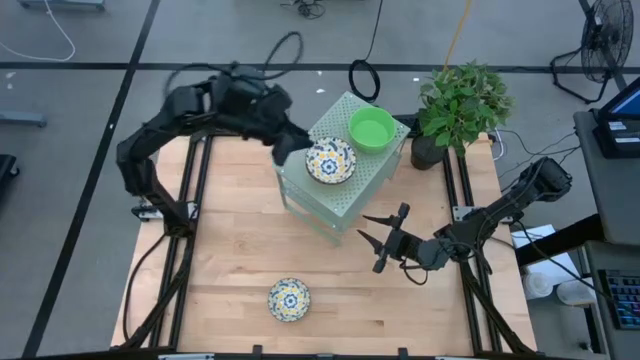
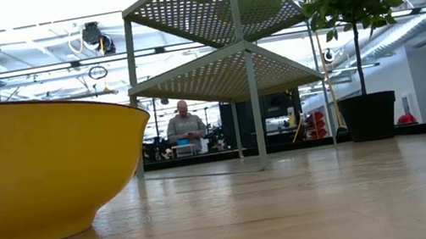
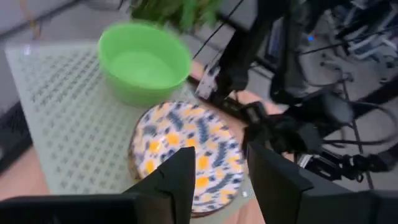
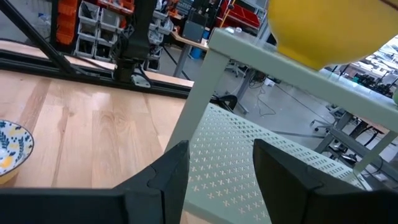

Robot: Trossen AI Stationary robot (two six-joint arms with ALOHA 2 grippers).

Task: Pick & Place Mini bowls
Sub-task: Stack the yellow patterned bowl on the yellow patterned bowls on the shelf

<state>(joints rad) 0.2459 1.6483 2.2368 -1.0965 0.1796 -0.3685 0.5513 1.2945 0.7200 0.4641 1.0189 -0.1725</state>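
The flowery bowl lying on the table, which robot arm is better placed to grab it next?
Probably the left. The right gripper is nearer the flowery bowl, but it points nearly level, part open, well above the table. The left gripper is up at the shelf, beside another patterned bowl.

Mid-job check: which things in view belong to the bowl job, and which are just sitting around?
Job:
- green bowl, on the shelf top
- patterned bowl beside it, under the left gripper
- second patterned bowl, on the table
- perforated shelf, holding two bowls

Just there:
- potted plant
- right gripper, part open, waiting by the shelf
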